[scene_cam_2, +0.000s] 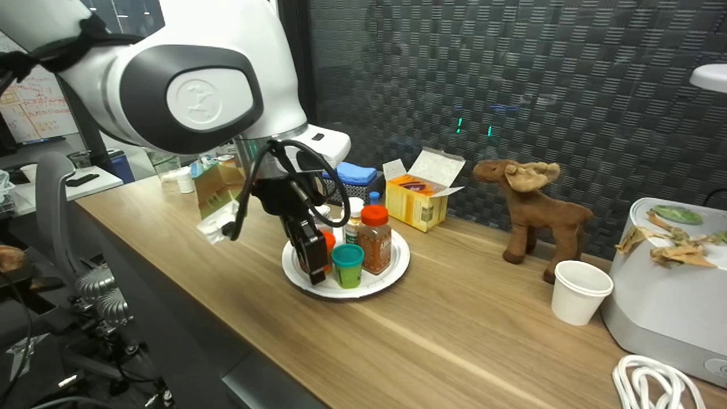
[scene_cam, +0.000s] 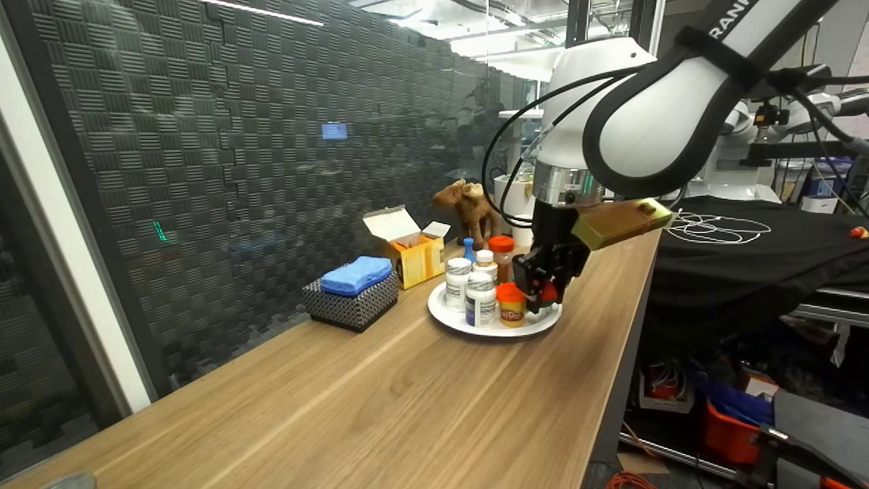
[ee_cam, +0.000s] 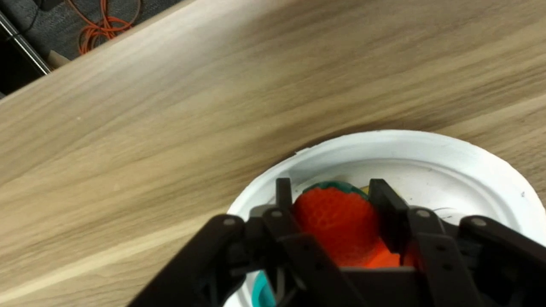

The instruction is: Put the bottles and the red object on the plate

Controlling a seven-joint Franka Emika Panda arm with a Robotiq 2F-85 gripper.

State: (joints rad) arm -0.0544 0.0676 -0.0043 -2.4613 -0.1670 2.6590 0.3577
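"Bottles (scene_cam: 480, 299) are coming first, from the left. How are they standing?"

"Upright. In an exterior view, a white bottle (scene_cam: 457, 285) is occupying nine o'clock on the plate (scene_cam: 495, 332). A blue-topped item (scene_cam: 468, 249) is rising behind it, toward eleven; its base is hiding from view, so I am not counting it as on the plate. A second white bottle (scene_cam: 481, 307) is standing at seven, a white-capped bottle (scene_cam: 485, 265) at eleven, the red-capped bottle (scene_cam: 502, 257) at twelve."

"Why so?"

"In my judgement, their close grouping is leaving the right side for the last piece. An orange-lidded tub (scene_cam: 511, 309) is bordering that space at five."

"And the gripper (ee_cam: 332, 192)?"

"It is hanging low over three o'clock. Its jaws are standing partly apart, gripping the red object (ee_cam: 337, 226) from both sides."

"What is that hold serving?"

"Roundness is probably inviting a roll, I am judging, so a flanking grip and a low release are suiting it."

"Is it touching the plate?"

"The views are leaving that unclear. In the wrist view, white plate surface is showing at two o'clock from it. The tub is standing near, so a careless opening is risking a knock."
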